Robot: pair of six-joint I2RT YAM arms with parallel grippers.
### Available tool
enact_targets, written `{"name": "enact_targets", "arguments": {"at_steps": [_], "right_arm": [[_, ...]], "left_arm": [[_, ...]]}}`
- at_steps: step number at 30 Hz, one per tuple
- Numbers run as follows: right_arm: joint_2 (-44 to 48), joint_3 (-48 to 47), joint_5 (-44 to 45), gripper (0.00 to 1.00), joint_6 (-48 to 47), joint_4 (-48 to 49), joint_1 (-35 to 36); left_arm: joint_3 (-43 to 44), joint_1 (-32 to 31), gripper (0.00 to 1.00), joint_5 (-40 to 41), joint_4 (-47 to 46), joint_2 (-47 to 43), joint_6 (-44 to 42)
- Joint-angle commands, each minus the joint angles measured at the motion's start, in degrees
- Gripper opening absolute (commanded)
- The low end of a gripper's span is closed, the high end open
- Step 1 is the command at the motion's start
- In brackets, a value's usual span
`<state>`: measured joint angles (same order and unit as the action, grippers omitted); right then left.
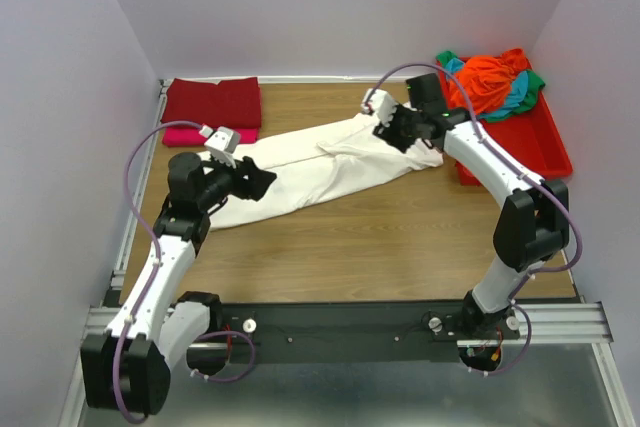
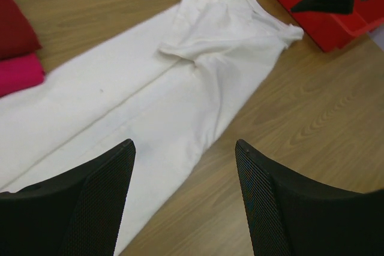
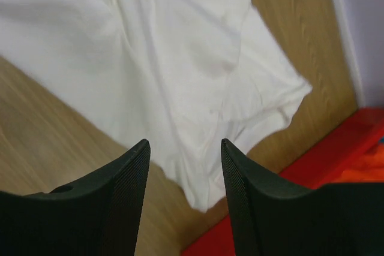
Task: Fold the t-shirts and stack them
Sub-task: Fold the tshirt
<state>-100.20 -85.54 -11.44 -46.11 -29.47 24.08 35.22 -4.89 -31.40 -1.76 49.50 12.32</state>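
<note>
The large cream-white t-shirt (image 1: 320, 169) lies as a long folded strip, running diagonally across the wooden table (image 1: 380, 237). My left gripper (image 1: 262, 182) hovers over its lower left part, open, with nothing between the fingers (image 2: 102, 202). In the left wrist view the cream-white t-shirt (image 2: 150, 88) stretches away under my left gripper (image 2: 183, 144). My right gripper (image 1: 395, 132) is over the shirt's upper right end. In the right wrist view my right gripper (image 3: 184, 142) stands open above the cream-white t-shirt (image 3: 168, 58), gripping nothing.
A folded dark red shirt (image 1: 212, 102) rests on a pink one (image 1: 190, 136) at the back left. The red tray (image 1: 545, 147) at the back right holds a heap of orange, teal and green shirts (image 1: 490, 82). The tray's rim (image 3: 312, 178) is close beside the right gripper.
</note>
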Motion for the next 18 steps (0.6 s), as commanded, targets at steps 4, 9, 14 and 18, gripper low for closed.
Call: {"name": "enact_targets", "arguments": {"at_steps": [4,9,14,18], "right_arm": [[-1.74,4.78,-7.28,0.58,-4.17,-14.47,-14.84],[-8.94,-3.66,-8.68,0.57,0.13,-18.33,-20.11],[-13.35,-8.41,-8.6,0.56,1.81,-20.7,-20.73],[-15.63,-10.26,-7.54,0.56,1.99,-21.24,-20.65]], "left_arm": [[4.67,-11.71,0.73,-1.48,-0.88,13.06,2.97],[11.95,-17.25,0.73,1.76,0.79,27.21,1.49],[18.64,-20.86,0.73,6.69,4.65,36.89,-2.2],[21.99,-22.8,0.73,9.42,7.03,43.05,-4.31]]}}
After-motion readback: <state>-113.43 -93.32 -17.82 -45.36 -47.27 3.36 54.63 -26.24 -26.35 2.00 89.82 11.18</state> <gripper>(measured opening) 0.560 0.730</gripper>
